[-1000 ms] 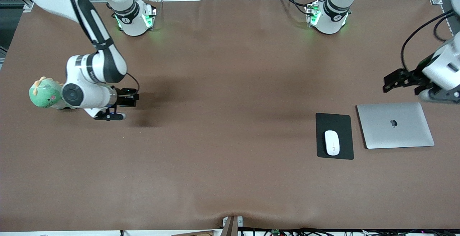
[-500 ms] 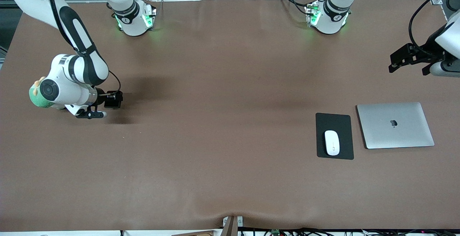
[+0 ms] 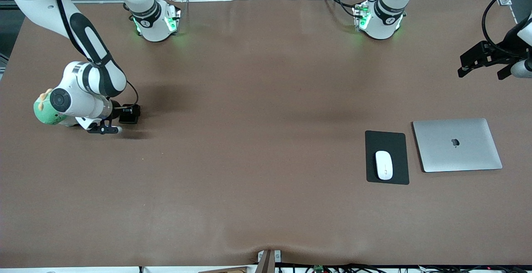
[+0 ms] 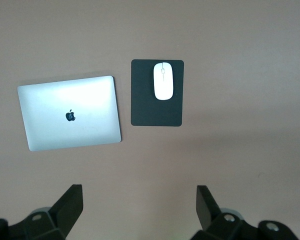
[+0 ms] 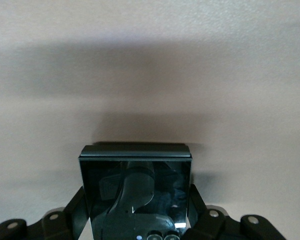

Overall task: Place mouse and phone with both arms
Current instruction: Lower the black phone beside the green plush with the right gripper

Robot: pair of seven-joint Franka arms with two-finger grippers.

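Brown cloth covers the table (image 3: pixel 257 181). 2 arms work over it. Toward the left arm's end lies a silver laptop (image 3: pixel 457 145), lid shut, an apple logo the only mark on it. Just beside it a black pad (image 3: pixel 387 140) carries the white mouse (image 3: pixel 384 165), whose long axis runs toward the front camera. The left gripper (image 4: pixel 140 207) hangs over bare table by that end's edge, fingers wide apart and empty. The right gripper (image 5: pixel 138 220), over the table near a green plush (image 3: pixel 45 113), is clamped on the black phone (image 5: pixel 136 192); no writing shows on it.
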